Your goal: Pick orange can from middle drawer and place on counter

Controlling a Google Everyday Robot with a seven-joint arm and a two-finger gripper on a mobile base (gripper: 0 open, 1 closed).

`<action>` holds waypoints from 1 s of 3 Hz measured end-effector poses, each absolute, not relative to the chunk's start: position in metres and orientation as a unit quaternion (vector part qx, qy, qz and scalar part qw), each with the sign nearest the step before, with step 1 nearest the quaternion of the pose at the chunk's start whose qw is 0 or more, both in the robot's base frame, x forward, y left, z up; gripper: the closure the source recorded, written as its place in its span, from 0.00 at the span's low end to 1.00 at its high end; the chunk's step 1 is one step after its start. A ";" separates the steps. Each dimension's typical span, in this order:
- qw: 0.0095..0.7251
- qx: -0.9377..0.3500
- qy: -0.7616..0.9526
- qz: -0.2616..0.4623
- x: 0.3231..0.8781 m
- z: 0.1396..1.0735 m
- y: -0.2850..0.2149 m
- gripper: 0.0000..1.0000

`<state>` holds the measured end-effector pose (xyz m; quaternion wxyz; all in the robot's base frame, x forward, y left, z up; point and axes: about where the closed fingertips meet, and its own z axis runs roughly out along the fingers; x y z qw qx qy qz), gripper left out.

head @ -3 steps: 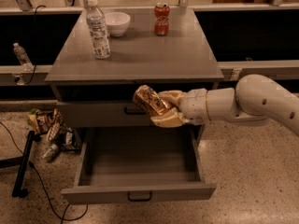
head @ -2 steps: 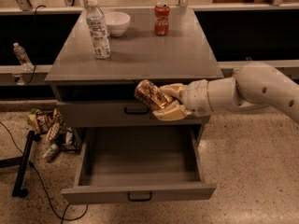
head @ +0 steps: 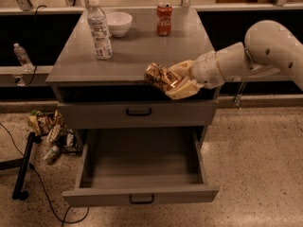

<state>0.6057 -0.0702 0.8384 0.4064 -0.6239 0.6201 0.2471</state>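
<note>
A grey cabinet is seen from above and in front, with a white robot arm reaching in from the right side of the view. The gripper [head: 171, 82] is held at the cabinet's front edge, and its cream fingers [head: 183, 91] are clamped on the orange can [head: 156, 74], which lies tilted between them with one end pointing away from the arm.

A second ago the can was held lower, in front of the closed drawer [head: 109, 113] beneath the fingers. Since then it has been lifted, so that it is now level with the front lip of the counter [head: 137, 51], which stretches away behind the fingers. Further down below the fingers, the middle drawer [head: 142, 167] is pulled out and nothing is seen in it.

The picking appears to be done and the placing only begun. The can is judged to be not yet resting on the counter, so it probably has to be carried further in over the top and set down before being released.

Beyond the fingers, a water bottle [head: 99, 30], a white bowl [head: 118, 22] and a red cola can [head: 164, 19] stand well apart from the gripper. Some wrappers [head: 49, 131] lie on the floor, down on the side away from the arm.
</note>
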 end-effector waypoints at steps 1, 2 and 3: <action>0.397 -0.633 0.617 0.248 0.628 0.862 -0.085 1.00; 0.382 -0.640 0.614 0.258 0.650 0.880 -0.090 1.00; 0.366 -0.647 0.614 0.267 0.670 0.888 -0.085 1.00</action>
